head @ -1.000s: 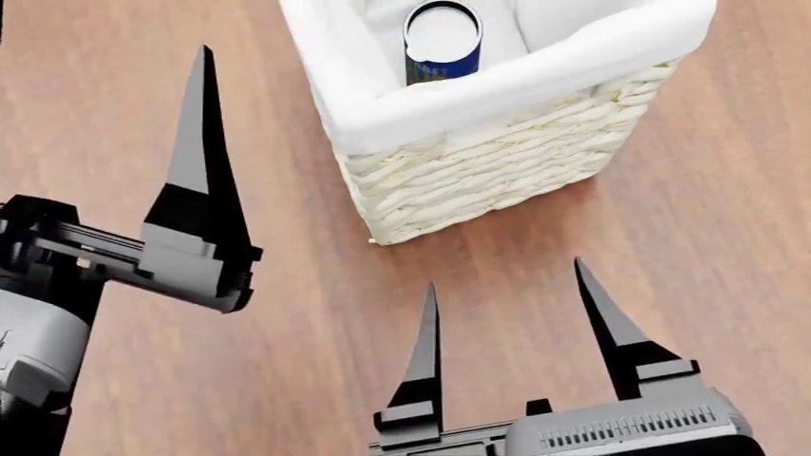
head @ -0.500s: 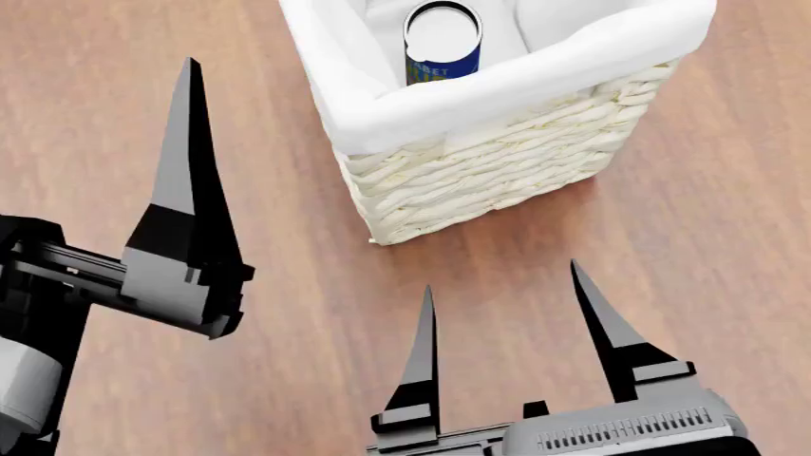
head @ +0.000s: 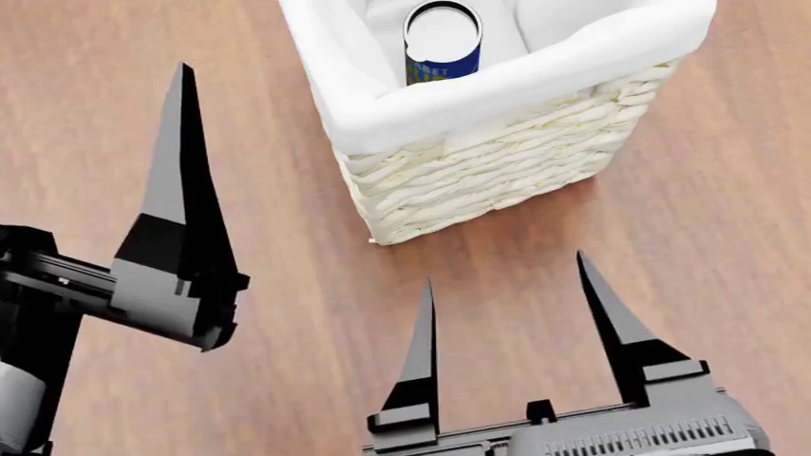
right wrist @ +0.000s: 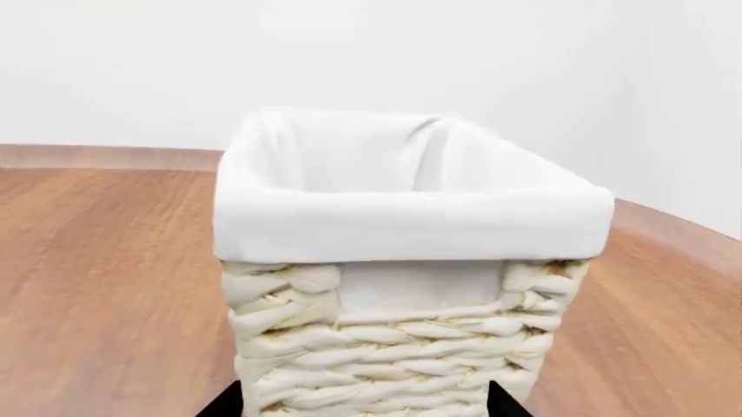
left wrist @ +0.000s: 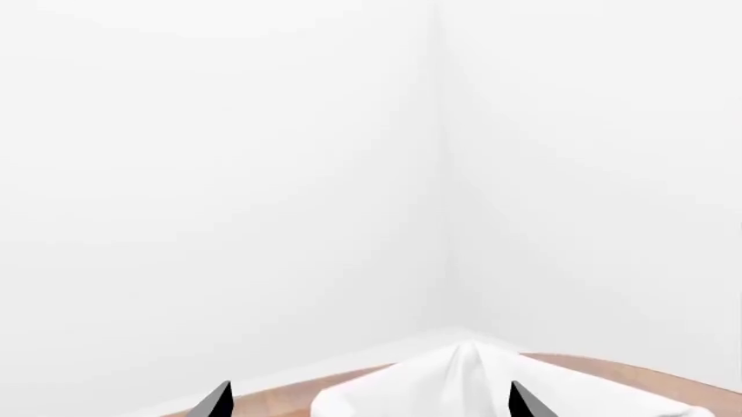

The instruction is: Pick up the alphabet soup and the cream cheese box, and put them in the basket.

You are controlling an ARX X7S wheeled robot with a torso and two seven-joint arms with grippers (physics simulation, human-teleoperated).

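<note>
The basket (head: pixel 507 161) stands at the top middle of the head view, its white liner folded over the rim. The alphabet soup (head: pixel 443 43) stands upright inside it, silver lid up, blue label showing. The cream cheese box is out of view. My right gripper (head: pixel 506 269) is open just in front of the basket's near wicker wall (right wrist: pixel 394 347), with nothing between its fingers. My left gripper (left wrist: pixel 368 401) is open too and holds nothing. One of its fingers (head: pixel 178 180) points up to the left of the basket, and the liner's corner (left wrist: pixel 464 382) shows between its fingertips.
The basket rests on a brown wooden surface (head: pixel 709 237) that stretches to the left and right of it. Plain white walls meeting in a corner (left wrist: pixel 439 174) fill the background of the wrist views.
My left gripper has shifted a little to the left and lower in the head view. The right gripper has barely moved. The basket and can are where they were.
</note>
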